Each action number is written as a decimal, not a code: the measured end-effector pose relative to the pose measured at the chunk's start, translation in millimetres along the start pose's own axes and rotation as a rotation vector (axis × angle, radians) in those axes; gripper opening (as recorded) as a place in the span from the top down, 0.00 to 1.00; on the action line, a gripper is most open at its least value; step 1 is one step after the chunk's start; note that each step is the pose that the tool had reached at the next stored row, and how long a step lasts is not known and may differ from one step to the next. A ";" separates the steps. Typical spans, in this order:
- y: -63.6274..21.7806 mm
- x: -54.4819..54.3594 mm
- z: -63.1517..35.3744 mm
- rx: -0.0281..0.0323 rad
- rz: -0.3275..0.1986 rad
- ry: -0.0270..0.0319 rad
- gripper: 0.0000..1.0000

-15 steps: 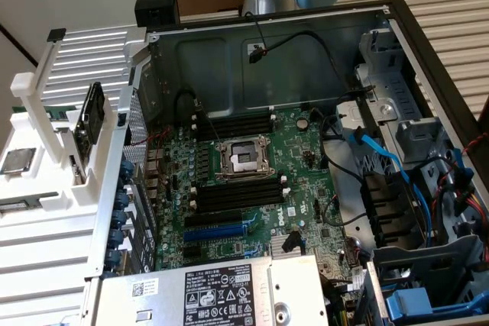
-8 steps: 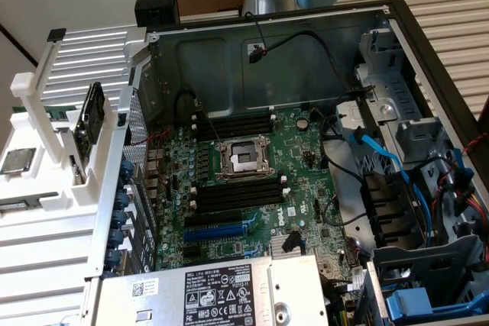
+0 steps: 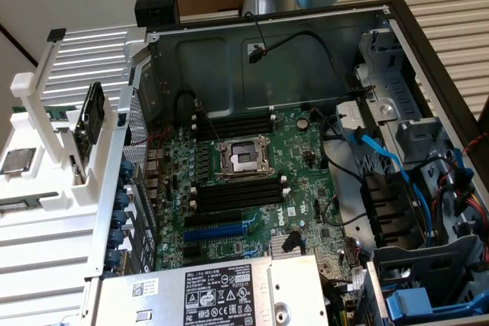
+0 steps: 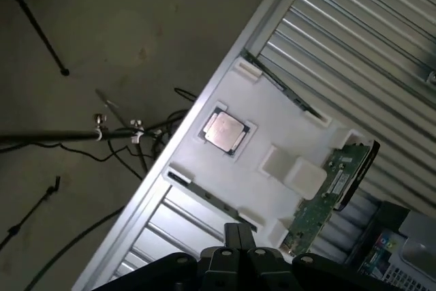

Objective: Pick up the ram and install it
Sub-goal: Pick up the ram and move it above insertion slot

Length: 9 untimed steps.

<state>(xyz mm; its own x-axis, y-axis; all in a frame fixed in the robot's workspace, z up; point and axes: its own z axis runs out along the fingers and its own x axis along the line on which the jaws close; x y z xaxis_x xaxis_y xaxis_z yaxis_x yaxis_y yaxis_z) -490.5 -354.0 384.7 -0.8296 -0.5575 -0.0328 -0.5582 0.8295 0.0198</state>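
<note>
My hand (image 4: 238, 236) was closed and empty over the white holder (image 4: 272, 134) on the slatted table (image 4: 368, 46). The ram (image 4: 323, 202) stood on edge in that holder near a processor chip (image 4: 225, 131) (computer case (image 3: 214, 59) open alongside).

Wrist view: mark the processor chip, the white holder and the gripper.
chip (image 4: 225, 131), wrist view, middle of its metal lid.
holder (image 4: 272, 124), wrist view, bare white surface beside the chip.
gripper (image 4: 238, 231), wrist view, where its shut fingertips meet.

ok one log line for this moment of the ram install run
claw shut, empty | over white parts holder with cpu chip | motherboard memory slots bare
</note>
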 end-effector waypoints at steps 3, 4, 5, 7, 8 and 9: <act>0.0 0.0 0.4 -0.0018 -0.056 0.0010 0.89; 0.0 0.0 0.5 -0.0024 -0.072 0.0014 0.89; 0.0 0.0 0.6 -0.0030 -0.092 0.0018 0.89; 0.0 0.0 0.9 -0.0042 -0.128 0.0024 0.89; 0.0 0.0 1.1 -0.0048 -0.146 0.0028 0.89; 0.0 0.0 1.2 -0.0054 -0.164 0.0032 0.89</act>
<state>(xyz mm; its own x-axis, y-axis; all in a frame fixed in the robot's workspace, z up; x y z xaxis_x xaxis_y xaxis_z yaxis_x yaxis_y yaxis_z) -490.5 -354.0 383.5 -0.7270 -0.6858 -0.0329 -0.6865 0.7268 0.0198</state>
